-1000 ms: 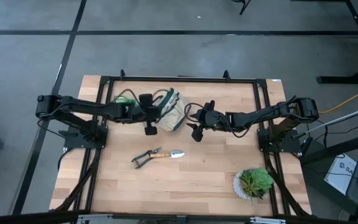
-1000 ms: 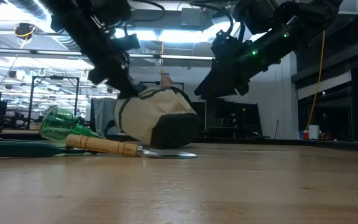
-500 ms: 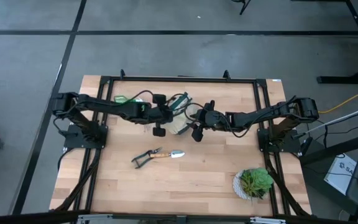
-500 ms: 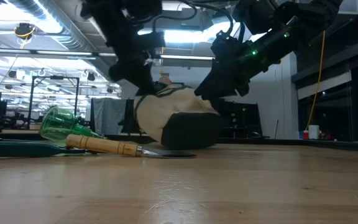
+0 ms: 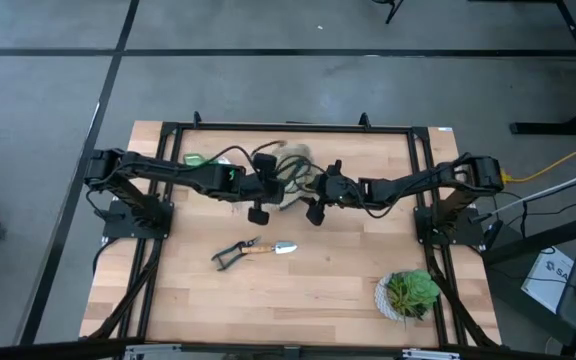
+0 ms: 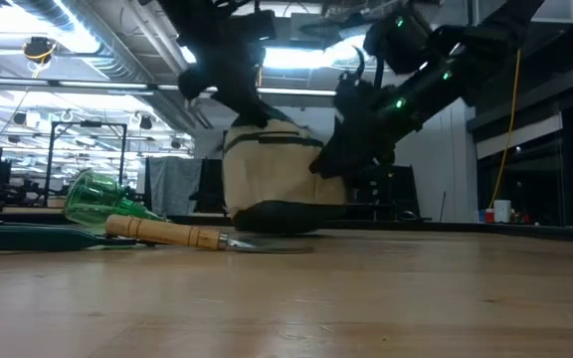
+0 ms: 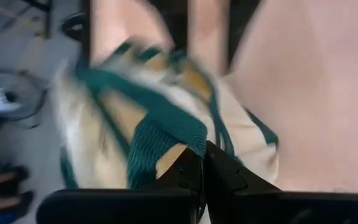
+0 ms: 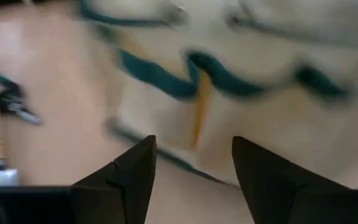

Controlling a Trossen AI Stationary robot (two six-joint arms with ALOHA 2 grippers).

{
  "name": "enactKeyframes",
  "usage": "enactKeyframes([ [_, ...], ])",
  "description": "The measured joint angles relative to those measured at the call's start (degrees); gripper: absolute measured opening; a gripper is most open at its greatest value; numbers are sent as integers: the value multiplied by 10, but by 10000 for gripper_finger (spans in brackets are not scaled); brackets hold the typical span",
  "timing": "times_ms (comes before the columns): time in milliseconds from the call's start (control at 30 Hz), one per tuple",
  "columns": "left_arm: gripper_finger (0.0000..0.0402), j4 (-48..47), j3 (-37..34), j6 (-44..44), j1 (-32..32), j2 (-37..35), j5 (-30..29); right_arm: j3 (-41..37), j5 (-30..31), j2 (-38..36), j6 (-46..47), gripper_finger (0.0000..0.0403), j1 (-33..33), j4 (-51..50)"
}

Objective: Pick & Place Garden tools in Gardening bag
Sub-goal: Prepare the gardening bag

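Note:
The cream gardening bag (image 6: 267, 169) with dark green trim stands upright on its dark base at the table's far middle; in the high view (image 5: 291, 158) both grippers largely hide it. My left gripper (image 7: 201, 167) is shut on the bag's green trim. My right gripper (image 8: 191, 177) is open, close to the bag's right side. The wooden-handled trowel (image 5: 273, 247) and the black shears (image 5: 230, 255) lie together on the table nearer the front. The bright green item (image 5: 196, 160) lies at the far left. My left gripper pinches a dark green strap (image 7: 169, 146) at the bag's top between its two shut fingers, coming from the table's left, slanting down. The bag stands upright below the hold with its base (image 6: 277, 215) on the table. Whether my right gripper touches the bag, I cannot tell.
A leafy plant in a white pot (image 5: 408, 293) stands at the near right corner. A black frame (image 5: 288, 127) runs along the table's far edge and sides. Bare wood lies at the near left and middle.
My left gripper has gone toward the table's right edge, drawing the bag along. The bag has tipped from lying on its side to standing upright on its base. My right gripper has come down a little beside the bag.

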Motion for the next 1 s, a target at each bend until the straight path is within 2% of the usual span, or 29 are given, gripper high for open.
enactKeyframes([
  [167, 7, -4, 0, -32, -8, 0, 58, 0, 0, 31, -1, 213, -17, 8],
  [267, 20, -7, 0, -47, -13, 0, 61, 0, 0, 37, -1, 213, -17, 11],
  [367, 40, -11, 0, -56, -13, 0, 66, 0, -1, 37, -1, 213, -16, 14],
  [633, 122, 4, -1, -69, -11, 0, 137, 0, -1, 37, -2, 213, -20, 20],
  [733, 148, -7, 0, -69, -13, -7, 140, 0, 0, 37, -2, 213, -25, 20],
  [1000, 168, -18, 13, -87, -28, -69, 156, -1, 0, 37, -2, 213, -31, -4],
])
